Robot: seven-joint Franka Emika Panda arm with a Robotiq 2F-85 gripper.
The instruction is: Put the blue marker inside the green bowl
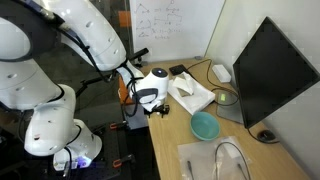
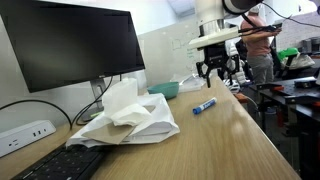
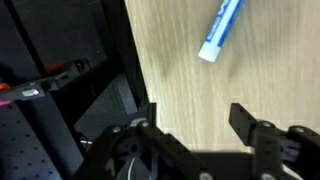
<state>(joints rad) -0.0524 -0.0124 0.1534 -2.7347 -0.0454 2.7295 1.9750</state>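
The blue marker (image 3: 220, 30) with a white end lies flat on the wooden table, near its edge. In the wrist view it is at the upper right, beyond my fingertips and not between them. My gripper (image 3: 195, 120) hangs over the table with its jaws apart and only bare wood between them. In an exterior view the gripper (image 2: 218, 72) hovers just above and behind the marker (image 2: 204, 104). The green bowl (image 2: 165, 90) stands further in on the table, empty as far as I can see; it also shows in both exterior views (image 1: 205, 125).
Crumpled white paper (image 2: 125, 115) lies between the bowl and a keyboard (image 2: 50, 165). A dark monitor (image 2: 70, 45) stands at the back with a power strip (image 2: 25, 132) below it. The table edge (image 3: 133, 70) drops off beside the gripper.
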